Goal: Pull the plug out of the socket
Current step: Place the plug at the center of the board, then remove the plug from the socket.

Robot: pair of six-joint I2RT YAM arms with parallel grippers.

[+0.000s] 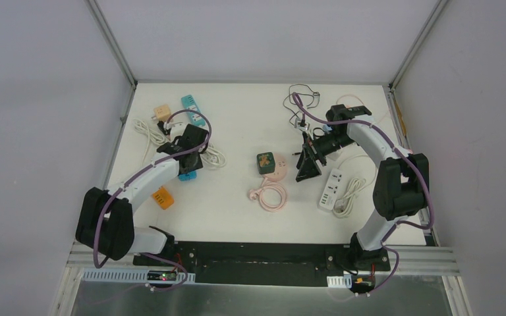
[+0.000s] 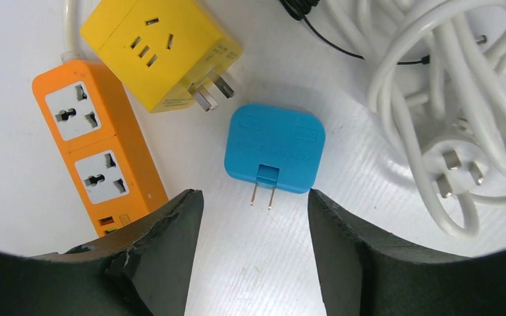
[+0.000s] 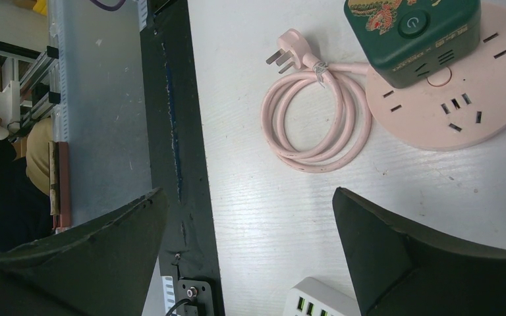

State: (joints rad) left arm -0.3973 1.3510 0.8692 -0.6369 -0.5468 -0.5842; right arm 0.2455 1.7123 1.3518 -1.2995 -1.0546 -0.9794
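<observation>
A blue two-pin plug lies flat on the white table with its pins pointing at my left gripper. That gripper is open just short of the pins, with nothing between its fingers. An orange socket strip and a yellow cube socket lie left of the plug, apart from it. From above, the left gripper hovers over the blue plug. My right gripper is wide open and empty above bare table. It stands near a dark green cube that sits on a round pink socket.
Coiled white cable with a three-pin plug lies right of the blue plug. A pink cable coil and a white power strip lie by the right gripper. A teal strip and a beige cube lie at the back left.
</observation>
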